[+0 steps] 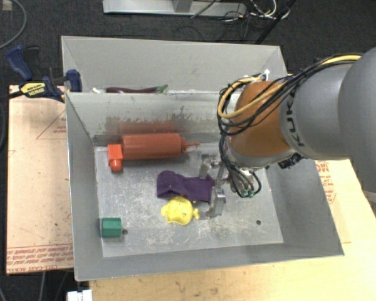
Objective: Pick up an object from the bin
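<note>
Inspector: Gripper (pixel 214 193), camera view: it is low over the floor of the bin (pixel 301 237), at the right end of a crumpled purple cloth (pixel 175 184) and just right of a small yellow toy (pixel 178 212). Whether it is spread or closed, I cannot tell, and nothing is visibly held.

Operator: Which one is the pick?

Inspector: In my judgement it is one of those two. They lie mid-floor, the toy touching the cloth's lower edge, so you may drag one when lifting the other.

Operator: And the rest?

Inspector: A red-brown squeeze bottle (pixel 150 147) lies on its side along the back wall, nozzle pointing right, with an orange block (pixel 115 157) at its left end. A green cube (pixel 111 227) sits alone in the near left corner. All three are well apart from the gripper.

Operator: Room to move?

Inspector: You have bare floor to the right and towards the near wall. The sloped walls are well clear, so a straight lift looks unobstructed.
</note>
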Controlling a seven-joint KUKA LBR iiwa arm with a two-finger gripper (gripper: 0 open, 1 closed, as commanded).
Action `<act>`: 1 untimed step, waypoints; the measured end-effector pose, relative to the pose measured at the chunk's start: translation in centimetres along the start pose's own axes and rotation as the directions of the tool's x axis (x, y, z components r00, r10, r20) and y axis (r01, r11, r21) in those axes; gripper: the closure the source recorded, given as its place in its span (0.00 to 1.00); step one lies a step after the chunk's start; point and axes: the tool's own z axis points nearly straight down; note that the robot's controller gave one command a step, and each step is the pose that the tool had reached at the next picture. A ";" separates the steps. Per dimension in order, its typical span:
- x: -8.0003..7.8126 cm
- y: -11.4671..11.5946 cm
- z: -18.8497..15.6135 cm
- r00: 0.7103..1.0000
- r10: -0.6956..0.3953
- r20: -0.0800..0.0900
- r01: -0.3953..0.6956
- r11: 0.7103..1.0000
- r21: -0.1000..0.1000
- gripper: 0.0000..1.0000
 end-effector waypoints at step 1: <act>-0.4 2.6 2.0 0.991 0.130 0.004 -0.130 0.991 0.000 1.00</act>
